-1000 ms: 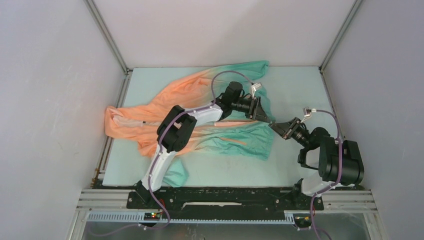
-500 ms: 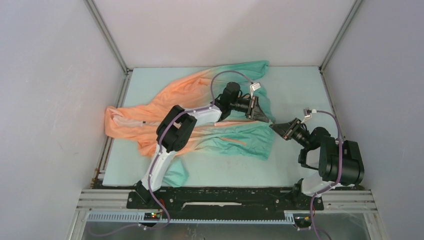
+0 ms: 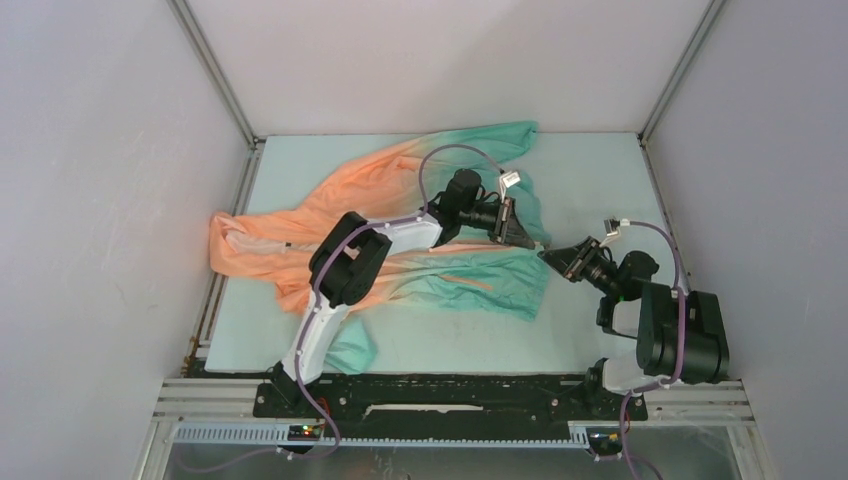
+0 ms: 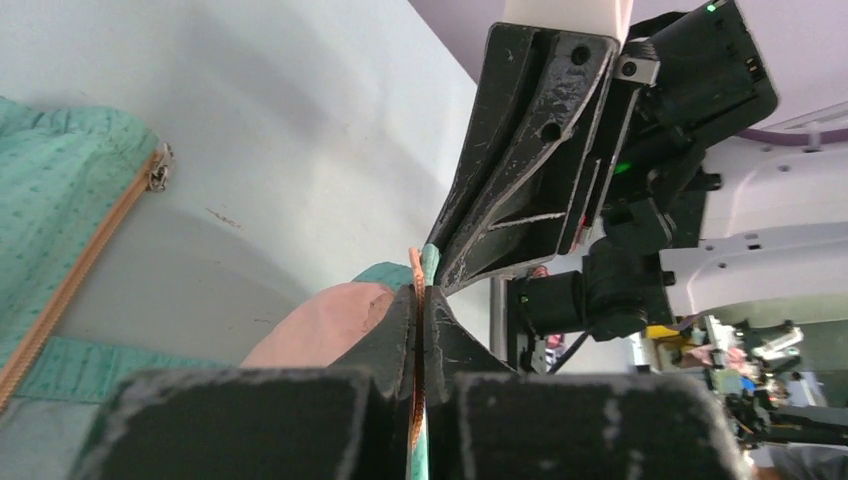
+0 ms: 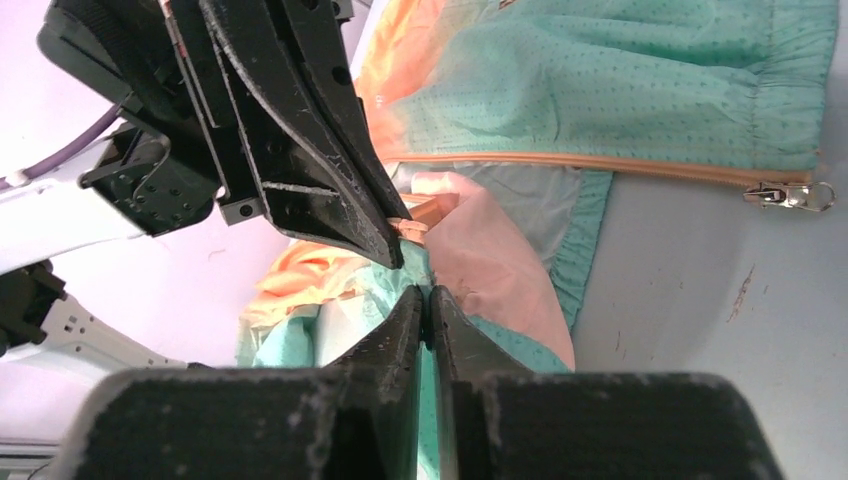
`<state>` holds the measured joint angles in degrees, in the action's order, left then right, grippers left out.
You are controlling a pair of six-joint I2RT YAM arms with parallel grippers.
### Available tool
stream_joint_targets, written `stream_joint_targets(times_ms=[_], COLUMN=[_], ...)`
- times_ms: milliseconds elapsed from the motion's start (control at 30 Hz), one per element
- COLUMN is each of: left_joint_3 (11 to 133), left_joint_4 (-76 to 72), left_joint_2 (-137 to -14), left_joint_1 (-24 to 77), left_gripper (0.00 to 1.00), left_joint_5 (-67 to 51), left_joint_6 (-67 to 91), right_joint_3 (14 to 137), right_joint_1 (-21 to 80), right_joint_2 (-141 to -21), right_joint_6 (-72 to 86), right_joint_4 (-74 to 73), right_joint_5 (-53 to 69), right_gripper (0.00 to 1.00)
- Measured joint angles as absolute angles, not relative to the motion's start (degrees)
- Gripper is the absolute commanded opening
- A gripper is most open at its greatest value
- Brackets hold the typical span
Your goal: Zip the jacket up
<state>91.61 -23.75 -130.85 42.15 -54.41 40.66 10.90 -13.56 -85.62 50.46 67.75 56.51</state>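
The jacket (image 3: 400, 180) lies spread across the table, peach-orange on the left and teal on the right. At its right hem my two grippers meet tip to tip. My left gripper (image 3: 538, 243) (image 4: 419, 292) is shut on the jacket's orange zipper tape (image 4: 416, 262), which runs up between its jaws. My right gripper (image 3: 547, 256) (image 5: 428, 292) faces it with its jaws almost together and teal cloth showing in the thin slit between them. The metal zipper slider (image 5: 790, 195) (image 4: 158, 170) lies on the table at the end of the other zipper edge, apart from both grippers.
The pale table (image 3: 600, 180) is walled by white panels at the back and both sides. A teal fold of the jacket (image 3: 352, 350) lies beside the left arm's base. The right arm's body (image 3: 680, 330) stands at the near right.
My left gripper's jaws have closed on the zipper tape at the hem. The right arm's wrist has shifted slightly, its tips staying at the same spot.
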Motion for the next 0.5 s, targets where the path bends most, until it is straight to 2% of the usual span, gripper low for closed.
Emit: stream_joint_targets(times_ms=[33, 133, 400, 500], left_joint_3=[91.6, 91.6, 90.9, 89.5], left_joint_4=[-22.7, -20.3, -17.8, -17.8], left_joint_2=[-130.5, -129.6, -128.1, -127.1], left_joint_1=[42.4, 43.1, 44.4, 44.6], left_gripper=[0.0, 0.0, 0.0, 0.0], left_joint_5=[-53.6, -51.1, -46.6, -46.2], left_joint_6=[39.5, 36.6, 31.5, 30.8], right_joint_3=[11.1, 12.1, 14.5, 15.5], right_joint_1=[-13.5, -13.4, -14.0, -14.0], right_joint_2=[-84.7, -81.6, -73.4, -73.2], right_joint_6=[50.0, 48.6, 45.6, 44.9], right_joint_4=[66.0, 59.3, 42.7, 40.6], right_joint_5=[56.2, 55.1, 52.4, 52.2], right_gripper=[0.23, 0.3, 0.29, 0.34])
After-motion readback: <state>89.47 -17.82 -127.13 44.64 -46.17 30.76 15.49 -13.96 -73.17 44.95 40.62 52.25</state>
